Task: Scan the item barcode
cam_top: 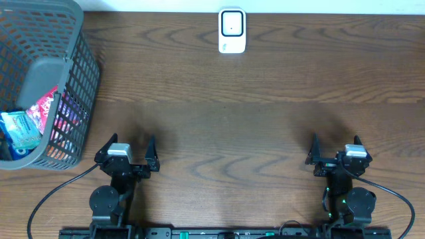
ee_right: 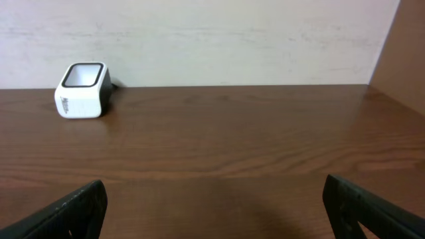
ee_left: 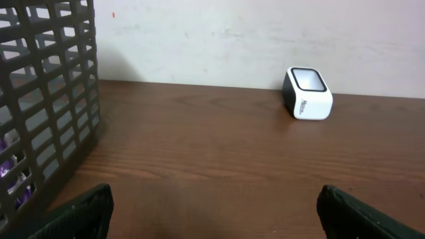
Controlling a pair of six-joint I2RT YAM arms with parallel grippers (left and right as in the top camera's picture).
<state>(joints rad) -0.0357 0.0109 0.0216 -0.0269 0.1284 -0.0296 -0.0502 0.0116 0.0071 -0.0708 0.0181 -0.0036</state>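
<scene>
Wooden table [cam_top: 265,113], left gripper [cam_top: 131,141] and right gripper [cam_top: 336,140] raised at near edge, aimed forward, spread wide, empty

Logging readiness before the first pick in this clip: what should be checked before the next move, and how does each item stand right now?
1. Left pincer open, holding nothing: ok.
2. Right pincer open, holding nothing: ok.
3. Scanner standing at the far side, window uncovered: ok.
4. Pink packet lying in the basket, on the left pincer's side: ok.
5. Pink packet's scannable face turned up: cannot tell.
</scene>
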